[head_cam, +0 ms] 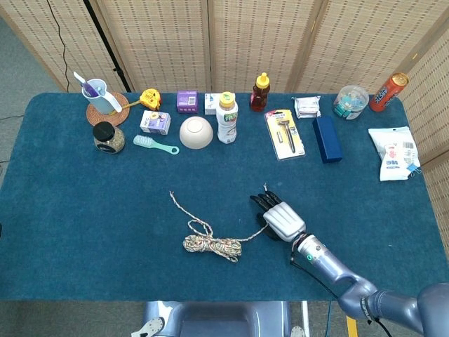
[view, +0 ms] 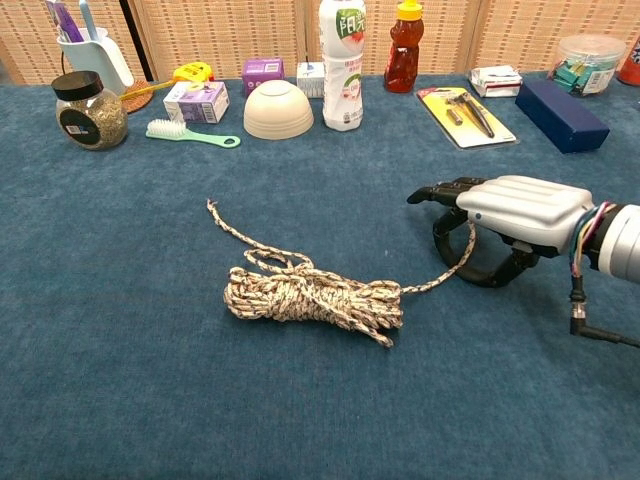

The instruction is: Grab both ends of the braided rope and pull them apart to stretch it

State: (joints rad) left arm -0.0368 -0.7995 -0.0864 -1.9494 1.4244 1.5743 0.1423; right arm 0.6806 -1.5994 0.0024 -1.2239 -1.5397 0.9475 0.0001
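Note:
The braided rope (view: 312, 296) lies bundled in a coil (head_cam: 210, 245) at mid table. One loose end (view: 212, 207) trails toward the far left. The other end (view: 452, 263) runs right and passes under my right hand (view: 515, 210), also seen from above as my right hand (head_cam: 281, 217). The hand hovers palm down just above the cloth. Its dark fingers (view: 440, 228) curve down on one side of the strand and the thumb curls in from the other, with a gap still showing between them. My left hand is in neither view.
Along the far edge stand a jar (view: 90, 110), a green brush (view: 190, 134), a bowl (view: 278, 110), a white bottle (view: 342, 62), a sauce bottle (view: 404, 47), a razor pack (view: 468, 115) and a blue box (view: 560, 115). A white packet (head_cam: 395, 152) lies far right.

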